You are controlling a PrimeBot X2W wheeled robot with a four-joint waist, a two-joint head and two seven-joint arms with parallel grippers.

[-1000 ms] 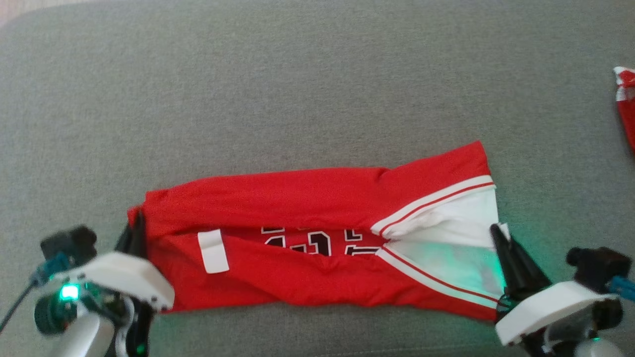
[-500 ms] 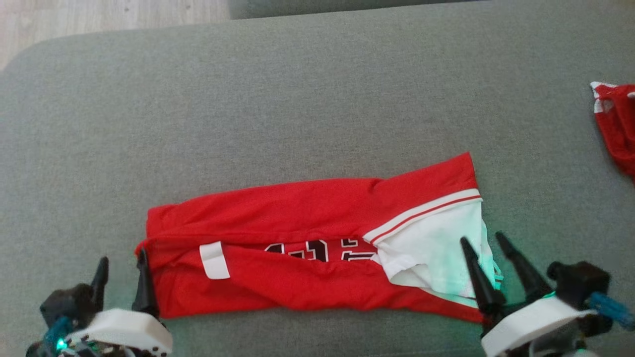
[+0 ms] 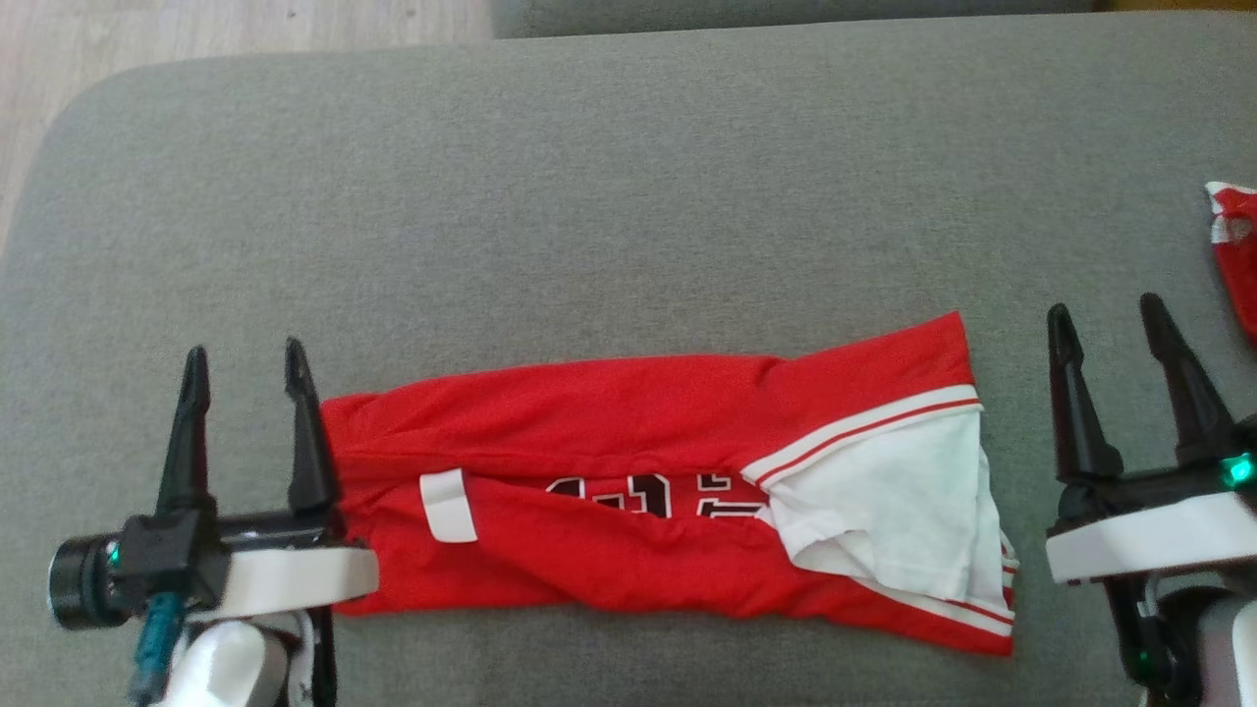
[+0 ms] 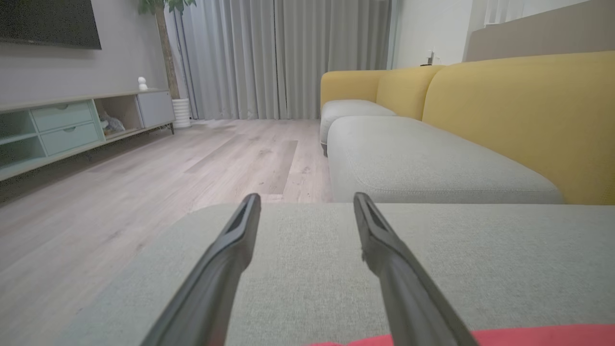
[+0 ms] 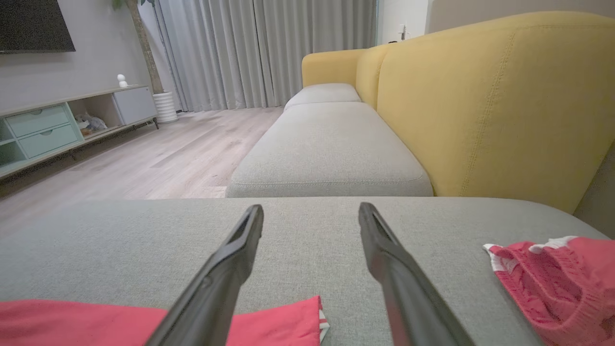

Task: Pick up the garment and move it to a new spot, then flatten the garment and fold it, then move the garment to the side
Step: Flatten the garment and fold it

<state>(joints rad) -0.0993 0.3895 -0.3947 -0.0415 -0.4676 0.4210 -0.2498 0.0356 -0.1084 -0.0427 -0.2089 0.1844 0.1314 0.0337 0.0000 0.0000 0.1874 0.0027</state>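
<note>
The red garment [image 3: 628, 491] lies on the big grey sofa cushion [image 3: 628, 196], near the 6 o'clock edge in the head view. It is a long strip. Its two long sides are folded in so they nearly meet, and some dark numbers peek out of the gap. A small white tag sits toward the 9 o'clock end.

The left hand [image 3: 245, 350] is at 9 o'clock from the garment, with one finger just beside the cloth edge. The right hand [image 3: 1103, 306] is at 3 o'clock and a little apart from it. Both hands are spread wide and hold nothing.

I think the folding is partly done, and the next fold should bring one short end over to the other. To do it well, first press flat the white part at the 3 o'clock end, because it looks bumpy and a flap sticks out. Then pinch both corners of one short end, going deep enough to catch all the layers. Lift only a little so the long folds do not fall open. Line up the edges before setting it down.

Another red cloth [image 3: 1235, 245] lies at 2 o'clock, so keep away from it.

Across the room, a low cabinet [image 4: 72, 125] has shut drawers and an open shelf with small things too blurry to name
</note>
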